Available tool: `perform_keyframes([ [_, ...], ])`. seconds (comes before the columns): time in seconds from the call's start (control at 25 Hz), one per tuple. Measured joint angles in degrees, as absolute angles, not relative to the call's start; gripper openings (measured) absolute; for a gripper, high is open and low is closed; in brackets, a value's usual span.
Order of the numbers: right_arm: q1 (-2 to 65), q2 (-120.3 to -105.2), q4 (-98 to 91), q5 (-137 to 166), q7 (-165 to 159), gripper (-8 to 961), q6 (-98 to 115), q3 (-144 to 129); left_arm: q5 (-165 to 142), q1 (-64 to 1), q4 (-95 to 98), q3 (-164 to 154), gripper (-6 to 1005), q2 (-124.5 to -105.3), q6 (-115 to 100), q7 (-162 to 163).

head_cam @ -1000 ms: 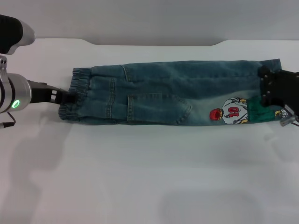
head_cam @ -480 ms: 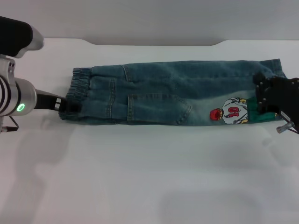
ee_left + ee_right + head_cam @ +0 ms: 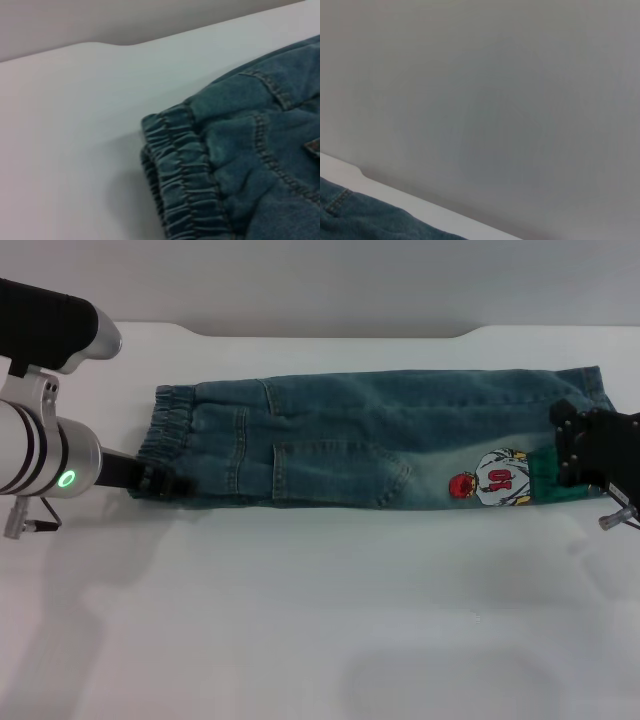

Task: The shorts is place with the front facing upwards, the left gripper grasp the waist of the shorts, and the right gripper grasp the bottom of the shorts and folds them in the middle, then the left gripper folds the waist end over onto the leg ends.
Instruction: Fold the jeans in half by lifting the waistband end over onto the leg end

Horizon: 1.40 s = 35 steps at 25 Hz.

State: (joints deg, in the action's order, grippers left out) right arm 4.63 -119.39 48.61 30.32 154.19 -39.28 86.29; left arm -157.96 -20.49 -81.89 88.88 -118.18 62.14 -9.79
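Lying lengthwise across white surface [image 3: 320, 620]: blue-green faded denim shorts [image 3: 370, 440], already folded in half, cartoon "10" patch [image 3: 495, 478] up. Left black pincer [image 3: 158, 481] at near corner of gathered elastic waist [image 3: 160, 435], touching fabric; finger spread not discernible. Right black pincer [image 3: 562, 452] rests over hemmed leg ends [image 3: 585, 385]; closure unclear.

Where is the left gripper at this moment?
In the head view, the left gripper is on the robot's left, at the near corner of the waist of the shorts.
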Motion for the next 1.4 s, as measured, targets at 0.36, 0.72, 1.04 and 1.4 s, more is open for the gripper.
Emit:
perform_keyframes([
  [0.36, 4.65, -119.35, 48.61, 30.31, 154.2, 1, -39.3, 86.16, -157.94, -21.64, -79.24, 88.85, 844, -118.06, 61.26, -9.84],
  [0.72, 4.43, -119.27, 48.93, 30.33, 154.05, 1, -39.29, 85.76, -158.69, -21.82, -79.26, 89.35, 846, -117.94, 61.07, -9.85],
  [1.04, 4.48, -119.26, 48.96, 30.33, 154.05, 0, -39.29, 85.69, -158.58, -22.45, -77.45, 88.98, 841, -117.95, 60.55, -9.85],
  [1.4, 4.63, -119.26, 49.12, 30.32, 153.88, 0, -39.29, 85.69, -158.35, -22.97, -76.21, 88.92, 814, -118.0, 60.24, -9.86],
])
